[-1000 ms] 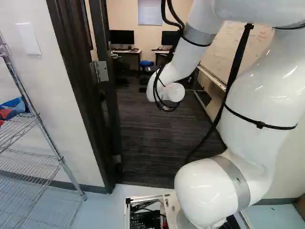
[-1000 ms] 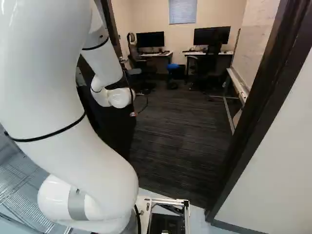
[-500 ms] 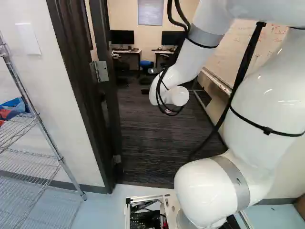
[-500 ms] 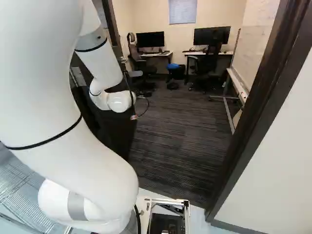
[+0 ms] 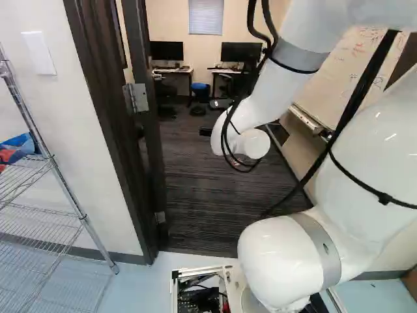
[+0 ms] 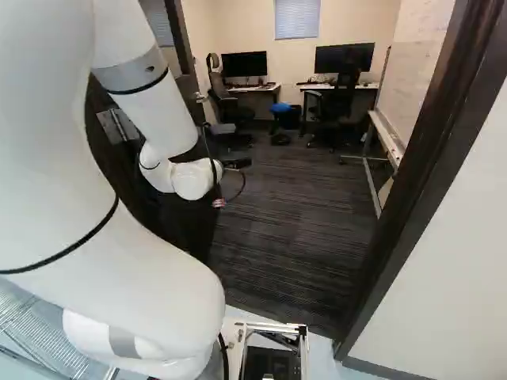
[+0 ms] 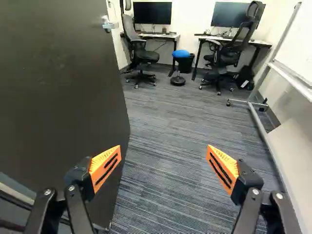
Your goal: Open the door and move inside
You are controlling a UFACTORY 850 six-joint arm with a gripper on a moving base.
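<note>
Door standing open into an office, its dark face at 10 o'clock from the gripper, its metal handle at 11. The gripper's orange-padded fingers are spread wide. A blue-topped stool is at 12 o'clock, on striped carpet; a whiteboard is at 2.

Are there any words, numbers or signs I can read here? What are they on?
None is clear enough to read.
Whiteboard: red and dark writing, too small and blurred to read.
Dark bag by a desk chair: a pale patch, too small to tell if it has words.
Door: no words show.
Computer screens: dark, no words show.
</note>
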